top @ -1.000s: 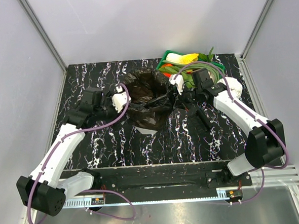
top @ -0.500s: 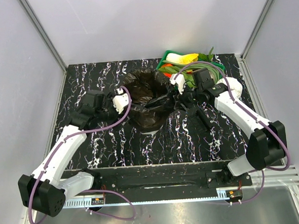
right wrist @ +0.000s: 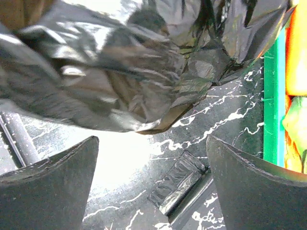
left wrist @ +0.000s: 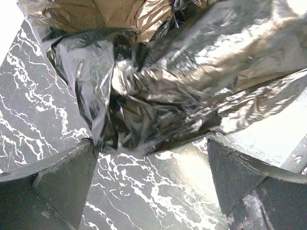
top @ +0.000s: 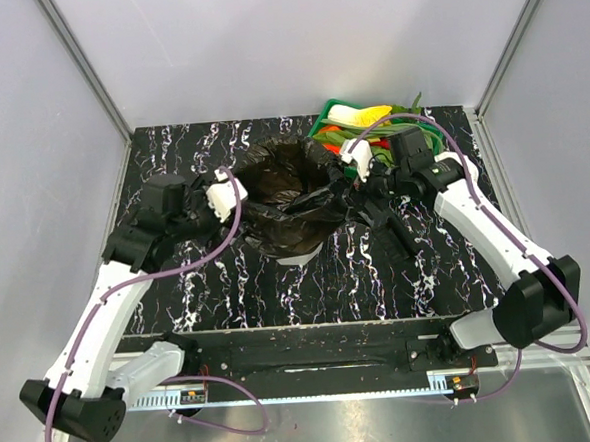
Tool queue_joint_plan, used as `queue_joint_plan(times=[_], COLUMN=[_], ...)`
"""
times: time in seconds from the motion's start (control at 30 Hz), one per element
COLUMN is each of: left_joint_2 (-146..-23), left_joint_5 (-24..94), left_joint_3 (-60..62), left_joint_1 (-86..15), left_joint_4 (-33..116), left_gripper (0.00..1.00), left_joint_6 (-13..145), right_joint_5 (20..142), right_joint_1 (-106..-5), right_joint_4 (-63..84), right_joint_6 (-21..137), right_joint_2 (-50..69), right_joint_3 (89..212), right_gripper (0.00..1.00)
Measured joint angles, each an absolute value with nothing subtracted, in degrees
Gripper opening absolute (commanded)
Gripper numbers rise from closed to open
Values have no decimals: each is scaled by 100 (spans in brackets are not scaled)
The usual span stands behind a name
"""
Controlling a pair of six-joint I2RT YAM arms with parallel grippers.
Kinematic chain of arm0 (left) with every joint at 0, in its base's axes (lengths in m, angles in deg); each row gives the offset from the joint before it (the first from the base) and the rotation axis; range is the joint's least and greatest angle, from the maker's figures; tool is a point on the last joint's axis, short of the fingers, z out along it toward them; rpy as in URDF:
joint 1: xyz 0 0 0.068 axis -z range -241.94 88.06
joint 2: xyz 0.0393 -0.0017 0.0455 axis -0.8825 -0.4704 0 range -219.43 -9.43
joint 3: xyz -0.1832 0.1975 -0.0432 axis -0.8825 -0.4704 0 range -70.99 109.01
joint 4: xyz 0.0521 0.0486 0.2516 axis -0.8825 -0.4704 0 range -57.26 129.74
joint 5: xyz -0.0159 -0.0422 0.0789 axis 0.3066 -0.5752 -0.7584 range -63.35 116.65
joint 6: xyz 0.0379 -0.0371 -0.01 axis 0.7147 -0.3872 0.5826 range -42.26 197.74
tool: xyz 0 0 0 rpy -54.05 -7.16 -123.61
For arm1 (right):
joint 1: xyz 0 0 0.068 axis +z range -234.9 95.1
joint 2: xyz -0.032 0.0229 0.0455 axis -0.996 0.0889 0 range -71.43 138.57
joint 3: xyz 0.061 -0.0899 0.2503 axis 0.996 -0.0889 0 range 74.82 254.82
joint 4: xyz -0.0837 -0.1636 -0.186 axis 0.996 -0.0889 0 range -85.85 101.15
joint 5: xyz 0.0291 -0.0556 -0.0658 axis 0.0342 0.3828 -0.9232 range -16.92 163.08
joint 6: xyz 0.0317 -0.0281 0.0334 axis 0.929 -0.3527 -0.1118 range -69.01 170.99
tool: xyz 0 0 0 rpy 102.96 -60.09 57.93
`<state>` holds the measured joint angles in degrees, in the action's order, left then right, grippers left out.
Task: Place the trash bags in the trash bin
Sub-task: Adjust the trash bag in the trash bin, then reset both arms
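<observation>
A large crinkled black trash bag (top: 291,193) lies spread over the trash bin, which is almost fully hidden; only a pale bit of the bin (top: 289,260) shows at its near foot. My left gripper (top: 242,208) is open at the bag's left side, and in the left wrist view the left gripper (left wrist: 151,165) holds nothing, with the bag (left wrist: 168,72) just beyond it. My right gripper (top: 357,189) is open at the bag's right side. Seen from the right wrist, the right gripper (right wrist: 153,165) is empty under the bag's edge (right wrist: 105,76). A small folded black bag bundle (right wrist: 180,184) lies flat on the table.
A green tray (top: 321,127) of vegetables stands at the back right, close behind my right gripper; its rim (right wrist: 271,96) runs along the right of the right wrist view. A dark bar lies on the marbled black table (top: 190,147) by the bundle. Grey walls enclose the table.
My right gripper has opened and let go of the bag's right edge. The left arm has drawn back to the left a little, its gripper staying open.
</observation>
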<state>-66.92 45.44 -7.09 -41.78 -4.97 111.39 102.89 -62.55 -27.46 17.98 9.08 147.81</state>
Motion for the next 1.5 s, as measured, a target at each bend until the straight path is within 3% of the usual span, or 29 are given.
queue_joint_plan(times=[0.6,1.0,1.5], left_joint_2=[-5763,-6620,-7588], left_joint_5=[4439,3405,3326], left_joint_3=[-268,1164,1253], left_joint_1=[-4195,-4709,-6460], left_joint_4=[-1906,102,1781], left_gripper=[99,99,99], left_joint_6=[11305,9244,7964], right_joint_5=[9771,8096,6920], right_joint_1=[-6248,-6340,-6895], right_joint_4=[-3846,-3249,-2886], right_joint_6=[1690,3345,3953], right_joint_2=[32,-16,-56], right_joint_3=[15164,16399,16742], right_gripper=[100,100,100])
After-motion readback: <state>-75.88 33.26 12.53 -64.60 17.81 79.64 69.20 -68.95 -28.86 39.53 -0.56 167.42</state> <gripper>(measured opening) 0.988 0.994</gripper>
